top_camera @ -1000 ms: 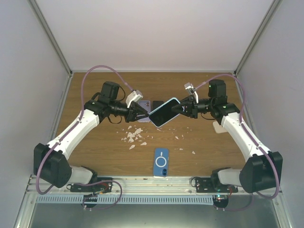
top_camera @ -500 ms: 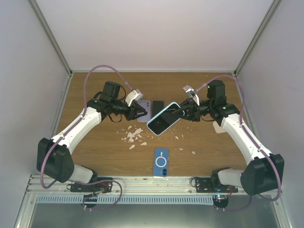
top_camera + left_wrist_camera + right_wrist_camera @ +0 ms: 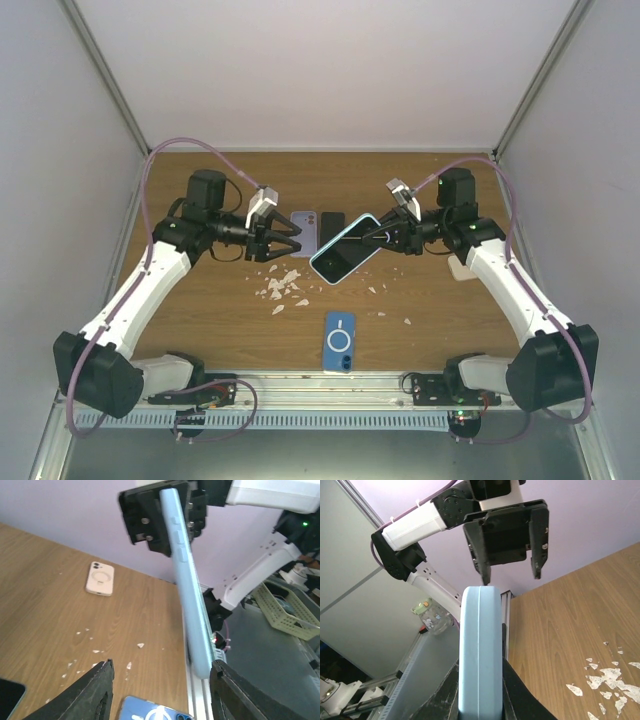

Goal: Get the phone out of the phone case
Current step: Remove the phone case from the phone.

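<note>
The phone in its light blue case (image 3: 343,250) hangs above the table, dark screen up, gripped at its far right end by my right gripper (image 3: 374,235). In the right wrist view the case (image 3: 480,650) stands edge-on between my shut fingers (image 3: 516,692). My left gripper (image 3: 287,243) is open and empty, a short gap left of the phone's free end. In the left wrist view the case edge (image 3: 187,595) runs between my spread fingertips (image 3: 100,692), touching neither.
A purple phone (image 3: 304,232) and a black phone (image 3: 331,224) lie behind the held one. A blue case (image 3: 340,342) lies near the front edge and a cream case (image 3: 460,267) at the right. White scraps (image 3: 283,285) litter the middle.
My left gripper has come off the phone's left end, drawn back to the left and opened about halfway. The phone stays in my right gripper, its free end a little lower.
</note>
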### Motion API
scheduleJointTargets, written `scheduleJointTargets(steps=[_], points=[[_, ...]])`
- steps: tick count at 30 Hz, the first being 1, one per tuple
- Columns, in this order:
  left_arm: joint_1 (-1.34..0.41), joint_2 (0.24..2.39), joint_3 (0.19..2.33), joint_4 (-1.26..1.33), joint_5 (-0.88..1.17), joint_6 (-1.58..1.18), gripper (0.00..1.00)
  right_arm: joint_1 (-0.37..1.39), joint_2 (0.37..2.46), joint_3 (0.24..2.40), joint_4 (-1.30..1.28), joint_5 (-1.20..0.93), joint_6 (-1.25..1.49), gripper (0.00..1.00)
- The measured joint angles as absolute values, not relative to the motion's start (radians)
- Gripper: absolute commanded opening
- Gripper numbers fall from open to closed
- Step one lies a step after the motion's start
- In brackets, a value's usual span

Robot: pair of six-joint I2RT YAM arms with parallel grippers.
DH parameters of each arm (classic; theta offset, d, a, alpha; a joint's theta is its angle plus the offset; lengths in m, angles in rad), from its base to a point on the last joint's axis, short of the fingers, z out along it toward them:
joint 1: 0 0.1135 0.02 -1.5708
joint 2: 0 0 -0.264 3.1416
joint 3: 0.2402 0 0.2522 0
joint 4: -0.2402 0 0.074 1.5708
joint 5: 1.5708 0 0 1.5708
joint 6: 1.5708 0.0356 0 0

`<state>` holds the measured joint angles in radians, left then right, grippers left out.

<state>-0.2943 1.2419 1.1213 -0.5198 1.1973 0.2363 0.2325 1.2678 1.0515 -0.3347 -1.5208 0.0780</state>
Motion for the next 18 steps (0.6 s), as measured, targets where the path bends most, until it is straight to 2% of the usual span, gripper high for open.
scheduleJointTargets(steps=[12, 18], points=[[-0.389, 1.243, 1.121, -0.547, 1.181, 0.281, 0.48, 0.233, 1.268, 1.052, -0.332, -1.521, 0.08, 0.0], [-0.411, 1.246, 1.121, -0.567, 1.138, 0.308, 0.41, 0.233, 1.268, 1.052, -0.333, -1.521, 0.079, 0.01]])
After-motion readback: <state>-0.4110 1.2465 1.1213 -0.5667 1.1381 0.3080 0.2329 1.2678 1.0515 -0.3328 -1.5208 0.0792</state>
